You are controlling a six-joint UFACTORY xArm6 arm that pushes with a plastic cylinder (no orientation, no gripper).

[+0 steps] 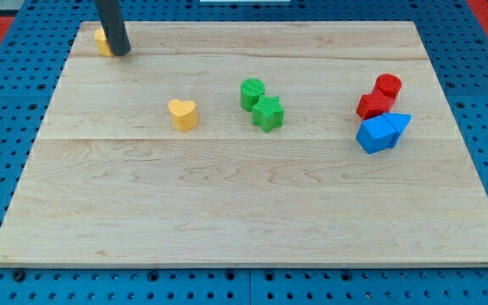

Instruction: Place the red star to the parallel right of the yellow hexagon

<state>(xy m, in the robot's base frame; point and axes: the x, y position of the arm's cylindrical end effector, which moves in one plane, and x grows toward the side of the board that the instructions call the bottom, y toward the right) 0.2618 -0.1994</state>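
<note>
Camera view: my tip (122, 52) touching yellow hexagon (102, 40), top-left edge; red star (374, 105) far right.

The rod (113, 25) covers most of the yellow block (102, 40) at the board's top left, so its shape cannot be made out. The rod's upper part is cut off by the view's top edge. The red star (374, 105) partly hides the red cylinder (388, 85) behind it.

Arm body: out of frame. Only the straight dark rod shows, entering at the top edge in the upper left of the frame. It leans slightly, lower end further toward the view's right. My tip (122, 52) sits on the board surface near its upper left corner.
</note>
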